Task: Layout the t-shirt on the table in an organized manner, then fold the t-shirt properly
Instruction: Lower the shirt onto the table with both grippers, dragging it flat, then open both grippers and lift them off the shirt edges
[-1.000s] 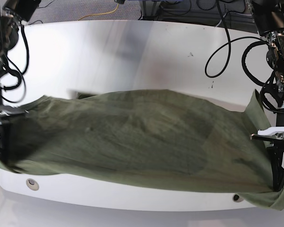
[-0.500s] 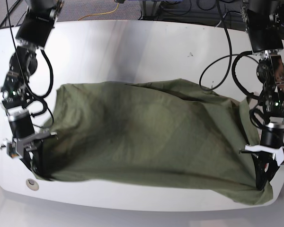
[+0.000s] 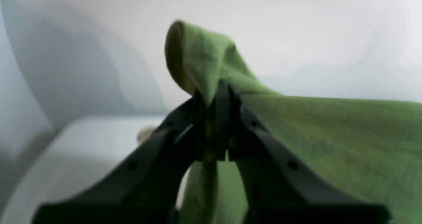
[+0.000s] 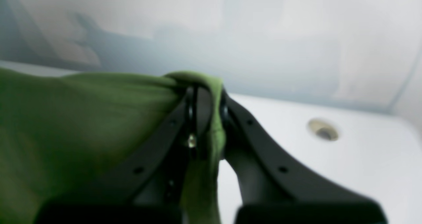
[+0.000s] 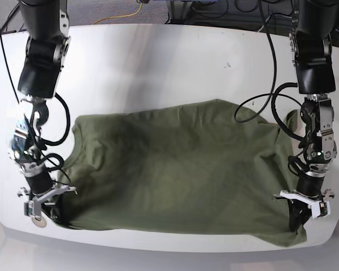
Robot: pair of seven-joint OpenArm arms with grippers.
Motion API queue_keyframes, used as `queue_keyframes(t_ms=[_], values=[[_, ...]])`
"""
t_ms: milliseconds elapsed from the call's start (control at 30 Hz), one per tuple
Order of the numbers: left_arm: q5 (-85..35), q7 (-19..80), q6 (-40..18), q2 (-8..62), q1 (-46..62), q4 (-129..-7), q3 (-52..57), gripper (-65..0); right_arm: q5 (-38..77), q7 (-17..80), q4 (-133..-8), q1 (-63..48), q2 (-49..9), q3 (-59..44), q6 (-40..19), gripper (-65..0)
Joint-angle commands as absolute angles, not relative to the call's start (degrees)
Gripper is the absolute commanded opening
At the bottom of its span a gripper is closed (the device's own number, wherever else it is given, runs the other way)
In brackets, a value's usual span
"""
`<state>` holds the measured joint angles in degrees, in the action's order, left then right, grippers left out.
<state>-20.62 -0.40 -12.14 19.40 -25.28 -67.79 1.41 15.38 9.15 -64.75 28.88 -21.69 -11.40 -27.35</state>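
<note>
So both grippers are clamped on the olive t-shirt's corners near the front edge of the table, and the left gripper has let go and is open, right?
Not quite: the left gripper is not open. The left wrist view shows its jaws shut on a pinched fold of the t-shirt. The rest holds: the right gripper is also clamped on the cloth, near the front edge of the table.

Grey carpeted floor (image 5: 101, 11) lies beyond the far edge. A yellow cable (image 5: 121, 17) and black cables (image 5: 214, 8) trail across it.
</note>
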Motion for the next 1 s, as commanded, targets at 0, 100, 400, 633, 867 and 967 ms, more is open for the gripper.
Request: queue_keyframes(t_ms=[0, 100, 400, 633, 867, 967], values=[[-21.23, -5.49, -12.18, 20.26, -27.03, -68.62, 1.27, -65.0, 16.48, 3.91, -58.95, 33.80, -22.73, -9.80, -27.47, -65.0], [-21.23, -7.34, -11.91, 20.26, -26.33, -68.35, 1.36, -64.9, 16.40, 0.92, -52.26, 36.53, -22.73, -7.43, -27.47, -65.0], [-21.23, -7.43, -12.09, 20.44, -25.80, -60.70, 1.36, -64.6, 16.40, -2.95, -41.01, 40.57, -22.55, -3.91, -27.30, -64.5], [-21.23, -7.43, -12.26, 21.67, -25.89, -57.71, 1.19, -58.2, 16.40, -4.00, -36.09, 43.30, -22.64, -3.82, -27.30, -64.2], [-21.23, -7.43, -12.26, 21.85, -26.86, -56.13, 1.36, -25.8, 16.40, -3.82, -33.80, 44.62, -22.73, -2.68, -27.30, -46.0], [-21.23, -7.34, -12.70, 22.37, -26.68, -56.48, 1.27, -24.4, 16.40, -3.82, -32.40, 45.76, -22.73, -0.75, -27.21, -16.0]])
